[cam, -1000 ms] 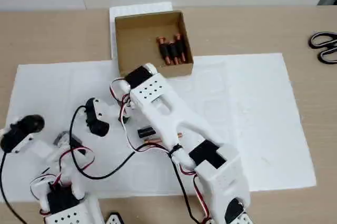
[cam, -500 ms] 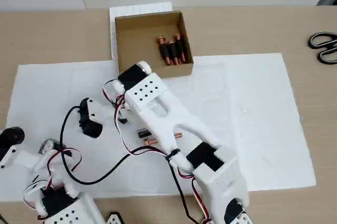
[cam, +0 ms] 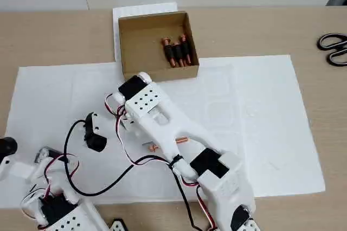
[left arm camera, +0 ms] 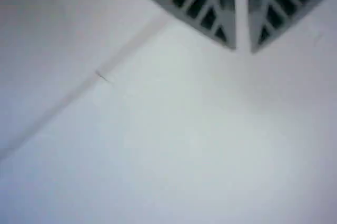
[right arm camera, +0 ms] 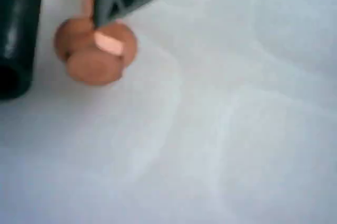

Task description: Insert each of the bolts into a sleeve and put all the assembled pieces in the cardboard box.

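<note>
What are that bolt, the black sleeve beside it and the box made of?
Bolt: looks like copper-coloured metal, smooth with a slight shine. Sleeve: dark and matte, probably plastic or rubber. Box: brown cardboard, dull and plain.

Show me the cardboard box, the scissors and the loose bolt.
cardboard box (cam: pixel 140 44), high view, bare floor inside.
scissors (cam: pixel 328 49), high view, between the handle loops.
bolt (right arm camera: pixel 92 62), right wrist view, its round head.

The tan surface (cam: pixel 54 30) carries a large white paper sheet (cam: pixel 260 122). A cardboard box (cam: pixel 126 52) sits at its far edge, over a smaller sheet (cam: pixel 141 10). Scissors (cam: pixel 333 48) lie on bare wood at the right.
</note>
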Robot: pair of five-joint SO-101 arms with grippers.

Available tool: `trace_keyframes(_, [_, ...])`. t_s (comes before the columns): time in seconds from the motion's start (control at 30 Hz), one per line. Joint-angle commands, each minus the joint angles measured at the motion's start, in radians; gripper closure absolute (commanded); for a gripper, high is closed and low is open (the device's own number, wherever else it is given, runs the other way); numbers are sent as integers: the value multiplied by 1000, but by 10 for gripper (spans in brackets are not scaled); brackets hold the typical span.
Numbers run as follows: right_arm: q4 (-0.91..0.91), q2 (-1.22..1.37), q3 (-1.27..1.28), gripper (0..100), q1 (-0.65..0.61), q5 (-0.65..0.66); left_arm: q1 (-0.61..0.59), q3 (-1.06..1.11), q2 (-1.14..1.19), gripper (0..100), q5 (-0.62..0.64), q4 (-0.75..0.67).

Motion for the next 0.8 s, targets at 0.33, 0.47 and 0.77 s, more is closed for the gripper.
trace_keyframes(0.33, [-68,88,-5,772,22,8,-5,-7,-6,994,6,-5])
trace_keyframes(0.47, [-88,120,-5,775,42,6,-5,-7,-6,994,6,-5])
trace_keyframes(0.77, [-88,170,-6,984,50,3,41,-10,-6,994,6,-8])
